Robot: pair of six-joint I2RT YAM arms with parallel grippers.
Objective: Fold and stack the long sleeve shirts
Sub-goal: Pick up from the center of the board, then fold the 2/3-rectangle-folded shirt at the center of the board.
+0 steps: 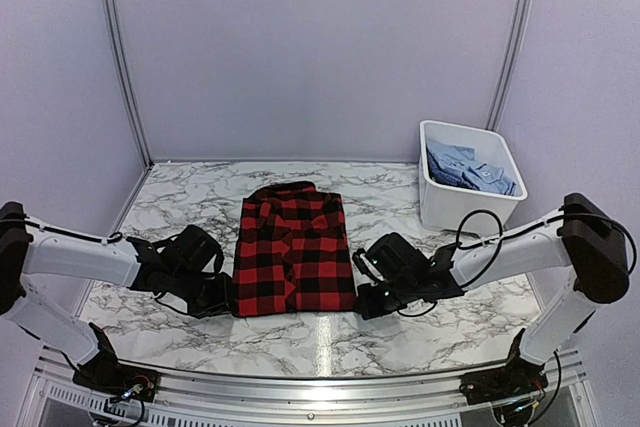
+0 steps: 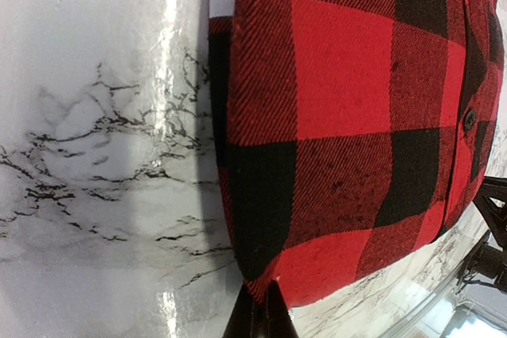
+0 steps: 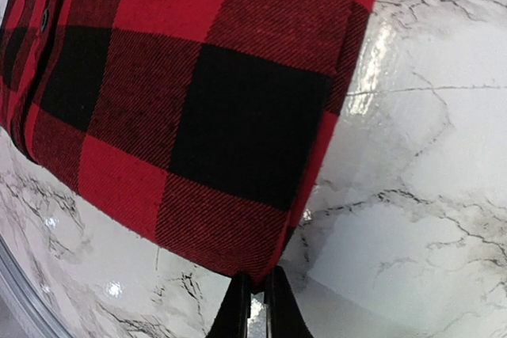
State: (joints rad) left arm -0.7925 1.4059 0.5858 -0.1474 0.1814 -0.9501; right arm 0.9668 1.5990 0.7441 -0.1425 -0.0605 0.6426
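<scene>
Red-and-black flannel shirt (image 1: pixel 293 247) lies folded at mid-table (image 1: pixel 180 197). Left claw (image 2: pixel 260 313) is clamped on its near left corner; right claw (image 3: pixel 253 305) is pinched narrow on the right corner. Recommend raising both corners level and carrying the hem evenly toward the collar.

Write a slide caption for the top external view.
Folded red-and-black flannel shirt on marble table, left gripper and right gripper at its near corners; white tub of blue shirts nearby.

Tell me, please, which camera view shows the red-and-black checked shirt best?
The top external view: the whole folded red-and-black shirt lies flat on the table. The left wrist view shows a large part of it at the left claw; the right wrist view, a large part at the right claw.
</scene>
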